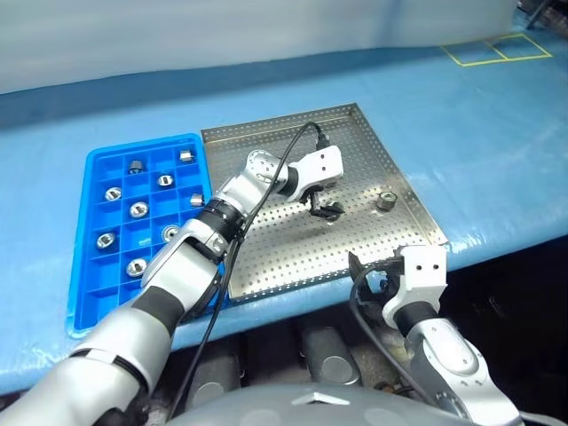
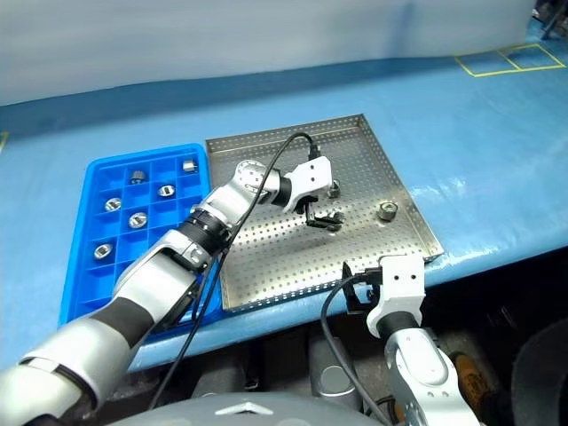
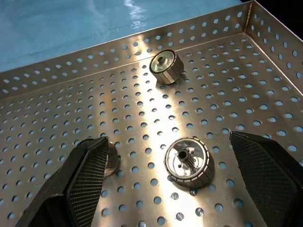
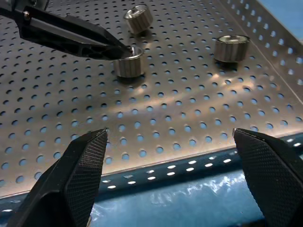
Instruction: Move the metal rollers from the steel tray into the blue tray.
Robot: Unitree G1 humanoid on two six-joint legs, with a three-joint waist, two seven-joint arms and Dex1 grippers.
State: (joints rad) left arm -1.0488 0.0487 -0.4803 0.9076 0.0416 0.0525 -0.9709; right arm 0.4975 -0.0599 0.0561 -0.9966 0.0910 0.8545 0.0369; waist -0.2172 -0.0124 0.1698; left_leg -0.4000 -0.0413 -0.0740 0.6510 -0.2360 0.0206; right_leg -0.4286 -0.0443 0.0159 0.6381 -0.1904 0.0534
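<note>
While I look down over both arms, my right gripper (image 1: 373, 282) sits nearest to me, hanging just off the near edge of the steel tray (image 1: 266, 266) with its two black fingers spread wide and nothing between them. Past it lies the steel tray, a large silver rectangle with a low raised rim and a floor full of small round holes, resting on the table (image 1: 497, 169).

My left gripper (image 1: 324, 209) reaches across over the middle of that tray, fingers set wide apart and empty. Three metal rollers remain on the perforated floor. Each is a short, shiny silver cylinder with a ribbed side and a dark hole in the centre. One roller (image 3: 188, 162) stands between the left gripper's fingers. A second (image 3: 166, 66) stands upright a little farther on. The third (image 1: 387, 200) stands near the tray's right rim.

To the left, touching the steel tray's side, is the blue tray (image 1: 80, 311), bright blue plastic divided into small square compartments. Nine rollers (image 1: 138, 209) sit in separate compartments from its far row into its near half.

The table is covered in a light blue sheet. At the far right corner, yellow tape (image 1: 497, 49) marks squares on it, and a pale wall rises behind.
</note>
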